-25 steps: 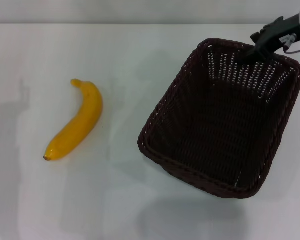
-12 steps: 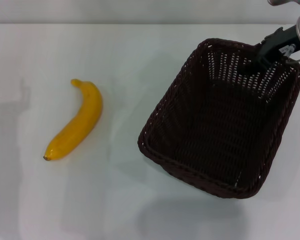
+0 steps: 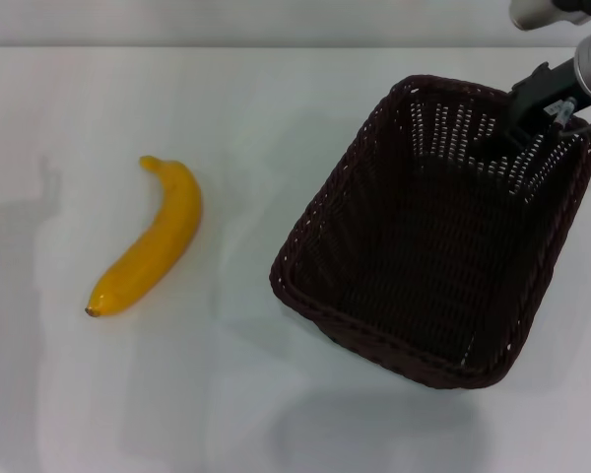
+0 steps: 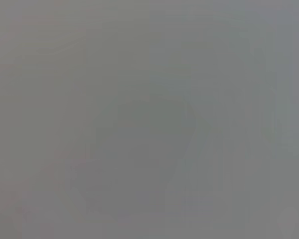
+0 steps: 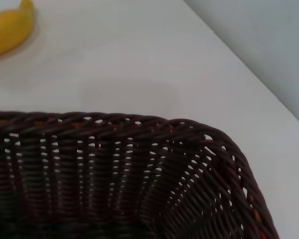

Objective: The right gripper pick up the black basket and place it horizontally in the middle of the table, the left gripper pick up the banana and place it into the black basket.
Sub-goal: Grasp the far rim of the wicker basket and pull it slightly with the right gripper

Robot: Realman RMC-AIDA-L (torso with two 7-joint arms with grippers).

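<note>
grey wall (image 3: pixel 276 20) behind table edge

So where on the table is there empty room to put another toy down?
The widest bare patch of table lies along the near edge, in front of the banana on the robot's left and the black basket on its right. More bare table lies between the two. It is crowded at the basket's far right corner, where the right tool reaches in over the rim.
</note>
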